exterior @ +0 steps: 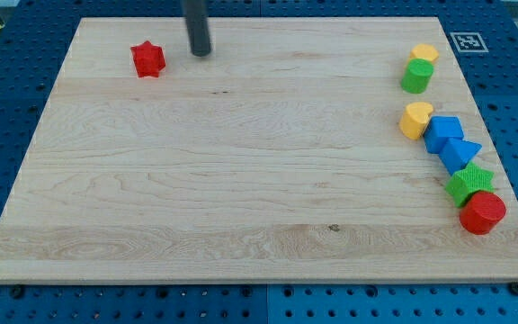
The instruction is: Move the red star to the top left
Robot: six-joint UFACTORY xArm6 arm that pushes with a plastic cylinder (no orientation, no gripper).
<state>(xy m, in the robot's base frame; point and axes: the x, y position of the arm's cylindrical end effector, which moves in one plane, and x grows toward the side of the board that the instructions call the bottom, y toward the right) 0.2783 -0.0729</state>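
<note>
The red star (pixel 148 59) lies on the wooden board (pixel 241 180) near the view's top left. My tip (pixel 201 51) is the lower end of a dark rod that comes down from the view's top edge. It stands to the right of the red star, apart from it by a small gap, at about the same height in the view.
Along the board's right side lie a yellow block (pixel 425 53), a green cylinder (pixel 415 76), a yellow block (pixel 415 119), a blue block (pixel 442 133), a blue triangle (pixel 461 153), a green star (pixel 468 184) and a red cylinder (pixel 482 213).
</note>
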